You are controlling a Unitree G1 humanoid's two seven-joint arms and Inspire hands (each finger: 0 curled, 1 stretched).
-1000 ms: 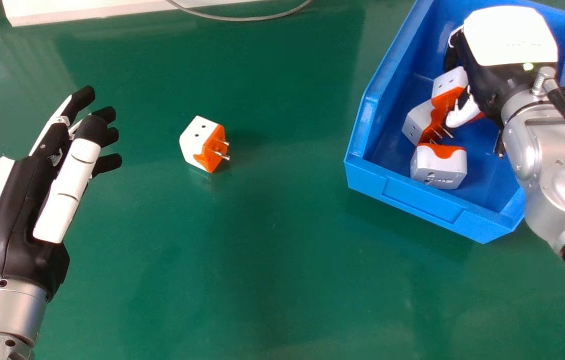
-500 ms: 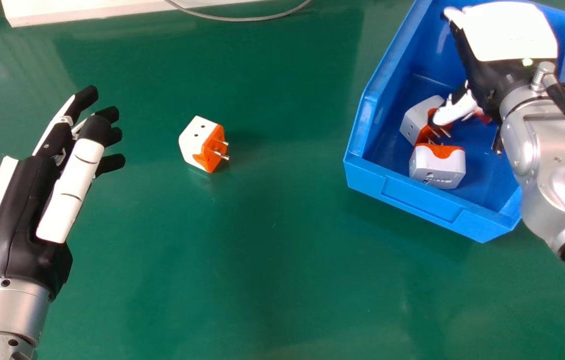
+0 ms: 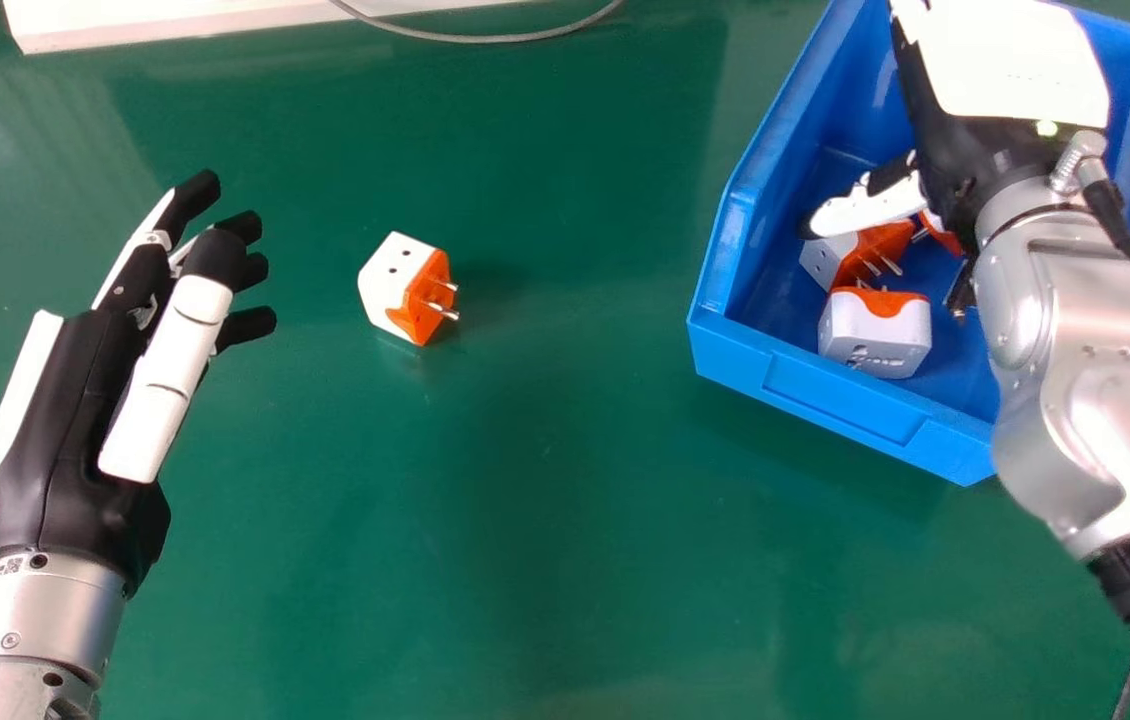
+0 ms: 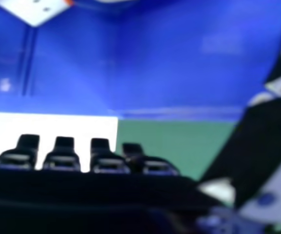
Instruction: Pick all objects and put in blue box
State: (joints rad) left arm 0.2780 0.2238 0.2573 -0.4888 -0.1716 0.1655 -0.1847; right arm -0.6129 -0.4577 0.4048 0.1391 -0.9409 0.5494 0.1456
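Observation:
One white and orange plug adapter [image 3: 403,287] lies on the green table, prongs toward the right. More adapters rest inside the blue box [image 3: 840,405]: a white one [image 3: 875,333] near its front wall, another [image 3: 830,255] behind it, and one partly hidden under the right hand. My right hand [image 3: 975,150] is over the box, open, its thumb stretched left above the adapters. In the right hand view, my right hand [image 4: 101,161] has empty fingers, with the box wall [image 4: 179,63] and an adapter corner [image 4: 33,10] beyond. My left hand [image 3: 75,410] is open above the table, left of the lone adapter.
A white board [image 3: 175,18] lies along the table's far edge, with a grey cable [image 3: 485,38] curving beside it. Green table surface [image 3: 525,500] lies between the left hand and the box.
The right hand has opened, its thumb swinging left, and an adapter formerly showing beside it is now out of sight. The right forearm has shifted left. The left hand has moved slightly right.

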